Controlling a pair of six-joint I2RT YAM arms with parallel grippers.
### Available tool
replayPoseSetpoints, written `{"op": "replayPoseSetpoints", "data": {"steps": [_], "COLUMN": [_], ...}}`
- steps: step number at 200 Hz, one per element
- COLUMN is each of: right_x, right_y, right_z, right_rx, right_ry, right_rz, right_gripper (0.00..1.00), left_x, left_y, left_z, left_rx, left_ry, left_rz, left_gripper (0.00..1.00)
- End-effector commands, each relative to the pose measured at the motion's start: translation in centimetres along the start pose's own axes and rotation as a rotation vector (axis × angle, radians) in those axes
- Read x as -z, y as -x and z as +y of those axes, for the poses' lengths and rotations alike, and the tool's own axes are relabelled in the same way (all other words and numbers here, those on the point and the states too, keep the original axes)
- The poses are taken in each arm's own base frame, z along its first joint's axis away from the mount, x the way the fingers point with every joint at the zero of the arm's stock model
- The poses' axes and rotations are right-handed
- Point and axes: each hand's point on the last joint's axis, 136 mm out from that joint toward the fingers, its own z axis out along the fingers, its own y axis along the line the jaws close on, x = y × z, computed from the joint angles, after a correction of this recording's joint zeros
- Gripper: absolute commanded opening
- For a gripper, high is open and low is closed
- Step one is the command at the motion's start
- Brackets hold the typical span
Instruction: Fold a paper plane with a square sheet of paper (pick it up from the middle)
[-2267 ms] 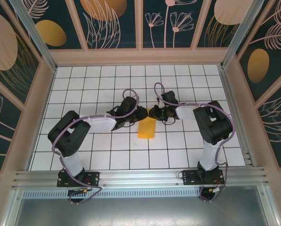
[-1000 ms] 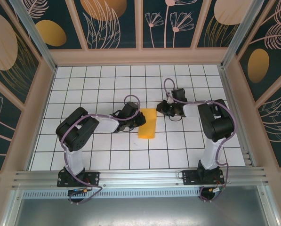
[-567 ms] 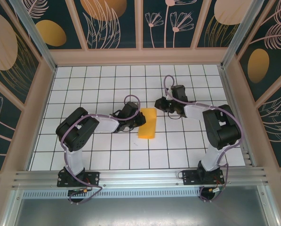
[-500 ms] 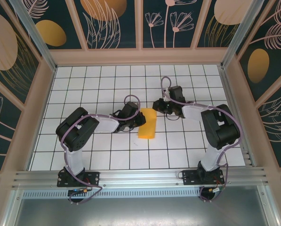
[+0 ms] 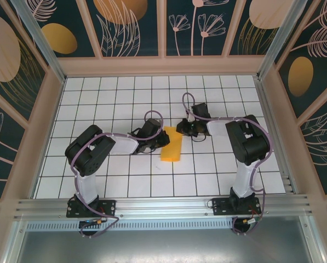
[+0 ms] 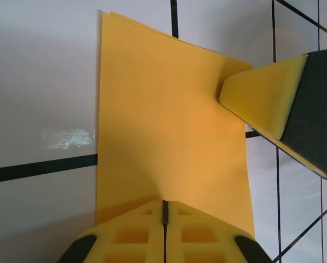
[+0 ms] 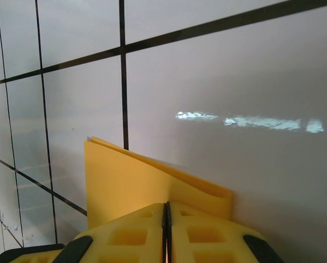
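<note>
Left claw is pressed together, its tips set down on the left long edge of the paper. The paper is an orange-yellow sheet folded into a narrow rectangle. It lies near the middle of the tabletop, long way running away from the arm bases and leaning a little to the right.

In the left wrist view the paper lies flat, with two layers showing slightly offset at its far left corner. The left claw sits shut on the near edge, with only a thin seam between its yellow pads. I cannot tell whether any paper is caught in that seam.

Right claw is likewise pressed together, at the paper's far right corner. One of its fingers touches that corner in the left wrist view. In the right wrist view the claw sits against the paper, whose layers part a little at the corner. Whether it pinches a layer is unclear.

Around the paper are white tiles with black grid lines. The left arm and right arm both bend inward toward the middle.
</note>
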Motion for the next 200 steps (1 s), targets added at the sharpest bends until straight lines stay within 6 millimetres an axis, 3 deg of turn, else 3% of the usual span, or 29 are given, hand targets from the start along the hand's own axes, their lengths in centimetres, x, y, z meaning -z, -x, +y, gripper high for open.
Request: {"op": "replayPoseSetpoints", "data": {"steps": [1, 66, 132, 151, 200], "right_x": [0.1, -0.1, 0.6, 0.9, 3.2], "right_y": [1.3, 2.5, 5.1, 5.9, 7.0], "right_z": [-1.9, -4.2, -5.9, -5.4, -1.3], "right_rx": [-0.031, -0.069, -0.102, -0.093, 0.01], "right_ry": [-0.042, -0.114, -0.176, -0.154, -0.075], "right_rz": [-0.036, -0.08, -0.179, -0.195, -0.234], "right_gripper": [0.13, 0.11, 0.07, 0.07, 0.08], "left_x": [-0.4, -0.4, -0.5, -0.5, -0.6], "left_y": [-5.3, -5.4, -5.4, -5.4, -5.2], "left_z": [6.8, 6.9, 7.0, 6.9, 6.7], "left_rx": [0.031, 0.033, 0.036, 0.036, 0.036], "left_ry": [0.204, 0.202, 0.2, 0.198, 0.196], "left_rz": [0.158, 0.156, 0.155, 0.154, 0.15], "left_gripper": [0.09, 0.09, 0.09, 0.09, 0.09]}}
